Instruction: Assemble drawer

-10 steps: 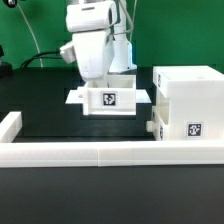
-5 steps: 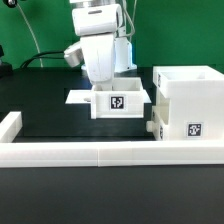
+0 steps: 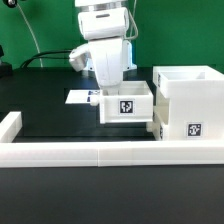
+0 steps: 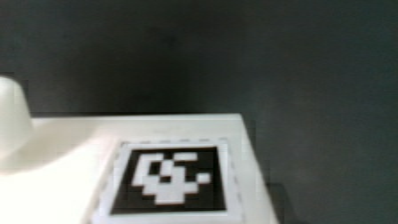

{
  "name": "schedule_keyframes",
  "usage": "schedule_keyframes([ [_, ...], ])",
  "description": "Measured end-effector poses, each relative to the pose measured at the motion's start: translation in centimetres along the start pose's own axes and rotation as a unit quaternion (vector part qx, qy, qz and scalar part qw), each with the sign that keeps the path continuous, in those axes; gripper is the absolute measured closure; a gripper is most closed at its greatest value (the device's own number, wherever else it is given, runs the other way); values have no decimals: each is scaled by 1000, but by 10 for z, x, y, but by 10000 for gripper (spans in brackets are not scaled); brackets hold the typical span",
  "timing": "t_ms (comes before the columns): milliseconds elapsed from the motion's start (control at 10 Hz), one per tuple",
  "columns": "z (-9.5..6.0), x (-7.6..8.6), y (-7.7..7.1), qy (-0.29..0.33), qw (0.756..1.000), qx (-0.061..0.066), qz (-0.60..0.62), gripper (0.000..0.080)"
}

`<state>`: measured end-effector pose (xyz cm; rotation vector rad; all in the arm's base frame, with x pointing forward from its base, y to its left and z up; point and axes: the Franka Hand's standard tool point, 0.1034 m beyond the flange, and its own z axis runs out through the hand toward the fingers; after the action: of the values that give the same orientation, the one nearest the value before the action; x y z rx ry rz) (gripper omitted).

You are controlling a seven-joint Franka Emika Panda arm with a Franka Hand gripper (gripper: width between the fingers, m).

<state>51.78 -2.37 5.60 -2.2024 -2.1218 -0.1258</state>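
My gripper (image 3: 110, 90) reaches down into a small open-top white tray (image 3: 126, 107) and is shut on its wall, holding it just above the black table. The tray shows a square tag on its near face. It hangs close to the exterior view's left side of the tall white housing (image 3: 188, 100), which stands at the right with a tag low on its front. A small knob (image 3: 150, 128) sticks out low on the housing's left side. In the wrist view I see a white tray surface (image 4: 178, 130) with a tag (image 4: 169, 178); a white fingertip shows at the left edge there.
A long low white wall (image 3: 100, 152) runs along the front and turns up at the exterior view's left (image 3: 10, 125). The marker board (image 3: 80, 97) lies flat behind the tray. Dark table (image 4: 231, 50) fills the rest of the wrist view.
My gripper and the tray have moved toward the exterior view's right and a little nearer, from over the marker board to beside the housing.
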Motion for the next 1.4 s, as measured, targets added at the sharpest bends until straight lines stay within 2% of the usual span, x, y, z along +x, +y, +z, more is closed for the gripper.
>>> schedule_keyframes([
  [600, 4, 3, -2, 1, 1000, 3, -2, 757],
  [900, -1, 11, 8, 4, 1000, 2, 0, 757],
  [1400, 4, 12, 7, 7, 1000, 5, 0, 757],
])
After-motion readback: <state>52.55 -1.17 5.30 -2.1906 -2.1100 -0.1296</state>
